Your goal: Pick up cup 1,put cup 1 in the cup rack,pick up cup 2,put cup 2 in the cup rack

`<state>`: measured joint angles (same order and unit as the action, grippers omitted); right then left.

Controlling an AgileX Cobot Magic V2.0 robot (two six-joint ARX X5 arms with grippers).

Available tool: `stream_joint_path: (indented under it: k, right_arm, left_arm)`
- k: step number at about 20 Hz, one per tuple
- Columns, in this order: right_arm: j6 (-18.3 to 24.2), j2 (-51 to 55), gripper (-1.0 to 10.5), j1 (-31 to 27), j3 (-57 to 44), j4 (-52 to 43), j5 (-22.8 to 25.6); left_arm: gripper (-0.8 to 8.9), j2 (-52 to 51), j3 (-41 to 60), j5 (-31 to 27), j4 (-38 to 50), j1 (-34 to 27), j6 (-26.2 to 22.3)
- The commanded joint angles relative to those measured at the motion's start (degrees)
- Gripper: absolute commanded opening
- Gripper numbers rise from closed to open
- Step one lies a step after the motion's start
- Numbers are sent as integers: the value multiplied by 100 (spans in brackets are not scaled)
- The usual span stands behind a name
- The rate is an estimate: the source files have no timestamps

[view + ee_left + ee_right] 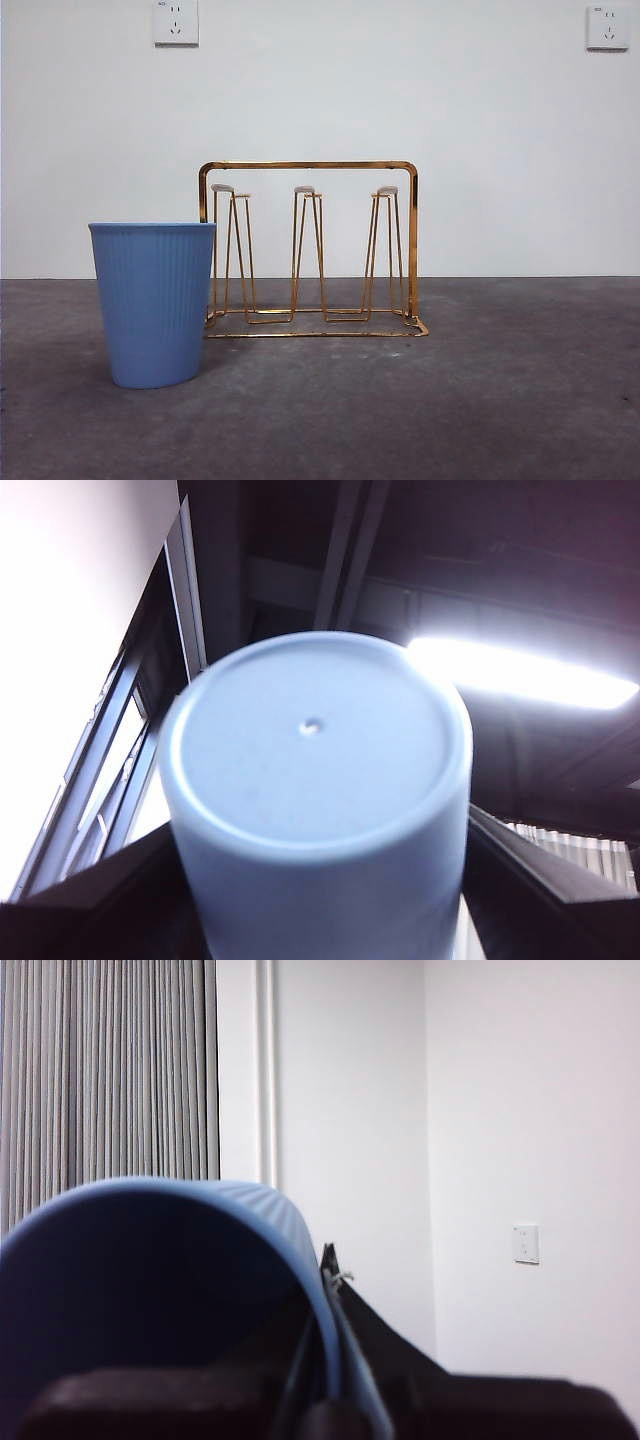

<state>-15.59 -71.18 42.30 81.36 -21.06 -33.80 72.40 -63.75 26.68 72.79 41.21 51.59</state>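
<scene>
A blue ribbed cup (153,303) stands upright on the table, left of the gold wire cup rack (310,250) and nearer the camera. The rack's prongs are bare. No arm shows in the front view. In the left wrist view my left gripper (320,890) is shut on a blue cup (315,760), whose flat bottom faces the camera, with the ceiling behind it. In the right wrist view my right gripper (325,1295) is shut on the rim of the same blue cup (150,1260). I cannot tell which cup is cup 1 or cup 2.
The dark grey table (480,400) runs back to a white wall with two sockets (176,22). A long ceiling lamp (530,675) glows in the left wrist view. Curtains (100,1070) and a wall socket (525,1243) appear in the right wrist view.
</scene>
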Motion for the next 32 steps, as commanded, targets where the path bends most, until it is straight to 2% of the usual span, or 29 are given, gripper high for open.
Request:
stream_joint_path:
  k: [1, 2, 4, 6, 8, 10, 11, 14, 16, 18, 22, 27, 32]
  right_arm:
    - [-87, 35, 224, 11, -24, 15, -79]
    - [-85, 87, 261, 7, -24, 76, -79]
    - [2, 254, 260, -20, -24, 450, -50]
    - [297, 516, 259, -122, -24, 1080, 37]
    - [822, 874, 257, -205, -24, 2020, 192]
    - [1443, 1325, 257, -225, -24, 3202, 702]
    - [1709, 1565, 256, -225, -24, 3801, 1139]
    - [2295, 2238, 252, -225, -24, 5311, 2498]
    - [2334, 2603, 252, -225, -24, 5995, 3185]
    - [2334, 2944, 252, -225, -24, 6417, 3637]
    - [2334, 3239, 252, -225, -24, 6625, 3956]
    - [2334, 3324, 252, -225, -24, 6767, 3965]
    - [2334, 3303, 252, -225, -24, 7034, 3965]
  left_arm:
    - [-8, -22, -11, 33, 17, -4, 92]
    - [-8, -33, -11, 33, 15, -4, 90]
    - [-8, -66, -11, 39, 13, -26, 90]
    - [-8, -94, -11, 55, 4, -87, 92]
    - [-8, -131, -11, 79, -160, -142, 87]
    - [-8, -197, -11, 168, -595, -208, 37]
    - [-8, -232, -11, 190, -876, -225, -61]
    - [-7, -369, -11, 92, -2240, -179, -828]
    - [-7, -450, -11, -352, -3501, 44, -1537]
    - [-6, -452, -11, -1115, -4647, 466, -2260]
    - [-7, -334, -11, -2566, -5759, 1113, -3040]
    - [-6, -66, -13, -4205, -6310, 1720, -3453]
    - [-6, 323, -70, -4920, -6439, 1893, -3585]
